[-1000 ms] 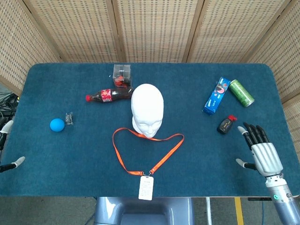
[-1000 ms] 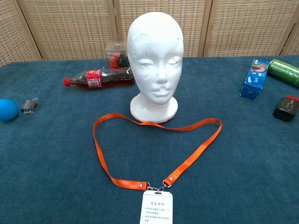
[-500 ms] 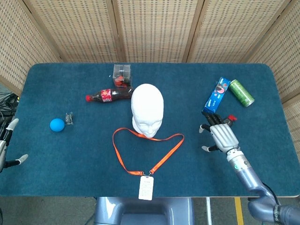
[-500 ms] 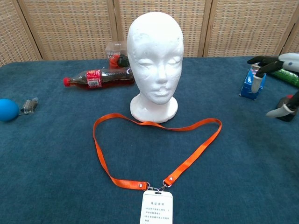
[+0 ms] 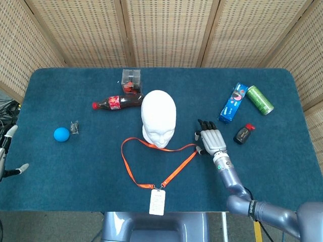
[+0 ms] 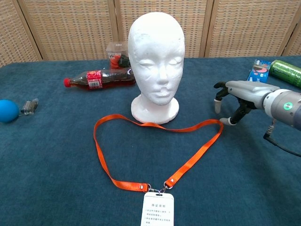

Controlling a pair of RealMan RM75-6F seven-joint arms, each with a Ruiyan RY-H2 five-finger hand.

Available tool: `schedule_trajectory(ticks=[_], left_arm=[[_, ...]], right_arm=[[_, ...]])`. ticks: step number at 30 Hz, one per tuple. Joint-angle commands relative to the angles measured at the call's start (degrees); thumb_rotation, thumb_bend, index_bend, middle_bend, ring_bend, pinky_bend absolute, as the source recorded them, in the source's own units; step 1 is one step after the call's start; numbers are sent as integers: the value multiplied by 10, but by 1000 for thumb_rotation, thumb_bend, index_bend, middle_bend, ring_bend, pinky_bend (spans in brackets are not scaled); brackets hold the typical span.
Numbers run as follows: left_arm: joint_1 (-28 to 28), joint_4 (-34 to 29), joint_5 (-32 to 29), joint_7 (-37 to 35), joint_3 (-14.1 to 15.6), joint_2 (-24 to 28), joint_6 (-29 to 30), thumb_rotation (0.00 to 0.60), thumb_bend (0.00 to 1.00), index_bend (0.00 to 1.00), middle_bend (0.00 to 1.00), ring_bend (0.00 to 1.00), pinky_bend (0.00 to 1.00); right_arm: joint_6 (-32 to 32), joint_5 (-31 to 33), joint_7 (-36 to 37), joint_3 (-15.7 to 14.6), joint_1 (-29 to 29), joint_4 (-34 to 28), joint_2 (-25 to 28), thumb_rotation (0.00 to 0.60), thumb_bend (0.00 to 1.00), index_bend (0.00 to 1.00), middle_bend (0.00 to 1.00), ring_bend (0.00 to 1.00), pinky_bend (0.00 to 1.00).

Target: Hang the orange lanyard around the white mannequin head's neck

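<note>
head (image 5: 158,118): white mannequin, upright mid worktop (image 5: 60,171), face toward near edge.
lanyard (image 5: 174,169): orange loop flat on worktop just near of head base, far strap touching base; not round the neck. Badge (image 5: 157,202) at near end, overhanging worktop edge.
right hand (image 5: 211,139): low over worktop, just right of lanyard's right bend, fingers apart w/ tips down, holds nothing; thumb tip v. close to strap, contact unclear.
left hand (image 5: 6,154): at far-left frame edge, over worktop's left edge, only fingertips seen, spread, holding nothing.
bottle (image 5: 117,102): lying far-left of head, clear box (image 5: 131,80) beyond it.
ball (image 5: 61,134): blue, left side, small clip (image 5: 75,127) beside it.
right side: blue pack (image 5: 232,103), green can (image 5: 260,100), small black item (image 5: 243,133).
</note>
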Motion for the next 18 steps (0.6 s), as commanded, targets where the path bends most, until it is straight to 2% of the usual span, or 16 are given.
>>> schedule_trajectory(ticks=[1,18], left_arm=[[-1,1,-1,-2,0,0,-1,600,0,0,0,0,0],[-1,2,-2,-6,1,2,-3,600,0,0,0,0,0]], right_arm=[[-1,8,-8,0,6,8,-9,600,532,500,0,0,0],[2,13,-23,-12,13,30,-30,600,548,530,0,0,0]])
